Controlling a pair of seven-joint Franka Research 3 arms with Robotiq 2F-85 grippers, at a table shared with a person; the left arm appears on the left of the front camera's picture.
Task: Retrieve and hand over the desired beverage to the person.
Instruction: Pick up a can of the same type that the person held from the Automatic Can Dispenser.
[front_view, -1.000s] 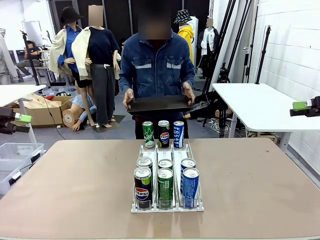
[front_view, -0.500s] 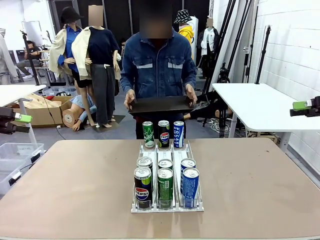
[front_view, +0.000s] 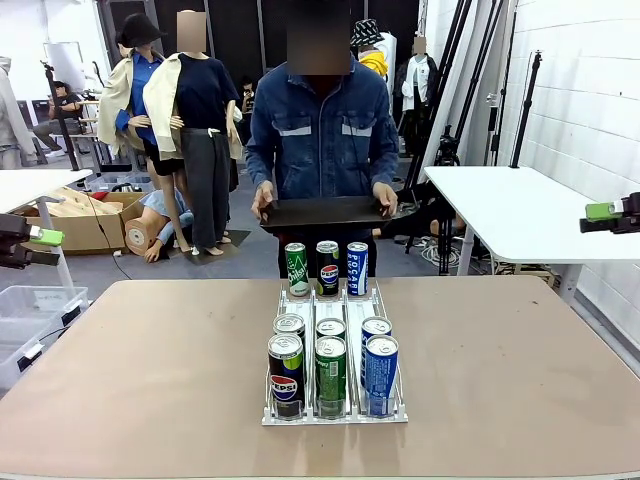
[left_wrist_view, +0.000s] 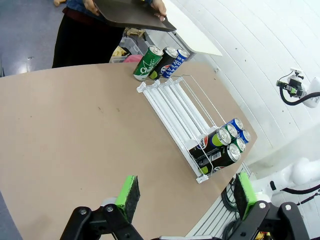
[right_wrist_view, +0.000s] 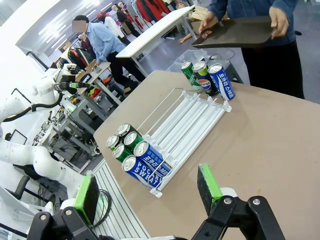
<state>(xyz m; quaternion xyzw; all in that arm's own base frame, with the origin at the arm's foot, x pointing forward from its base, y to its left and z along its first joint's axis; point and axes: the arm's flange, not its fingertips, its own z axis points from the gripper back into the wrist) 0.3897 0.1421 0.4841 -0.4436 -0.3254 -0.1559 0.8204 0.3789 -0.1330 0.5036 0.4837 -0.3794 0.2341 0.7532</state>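
Brown table (front_view: 150, 350), a partly filled rack and two idle arms: judging by how things lie, the task has hardly begun. No drink has been picked up and none has reached the person.

A clear three-lane rack (front_view: 345, 300) sits in the middle of the table. Six cans (front_view: 331, 370) are packed in two rows at its near end, with a black cola, a green one and a blue one in front. Three more cans (front_view: 328, 267) stand upright in a row just past the rack's far end, on the person's side. The person (front_view: 322, 130) stands at the far edge holding a dark tray (front_view: 320, 213) in both hands, above and behind those three cans. Neither hand points at a drink, so which one is wanted cannot be told.

The left gripper (front_view: 32, 238) hangs beyond the table's left side and the right gripper (front_view: 608, 212) beyond its right side. Both have their jaws spread wide with nothing between them. Each is well apart from every can, and in both wrist views bare tabletop separates the green pads from the rack.

What is left is nearly the whole job: settling on a can, reaching in, gripping it, lifting it out and carrying it across, probably onto the tray.
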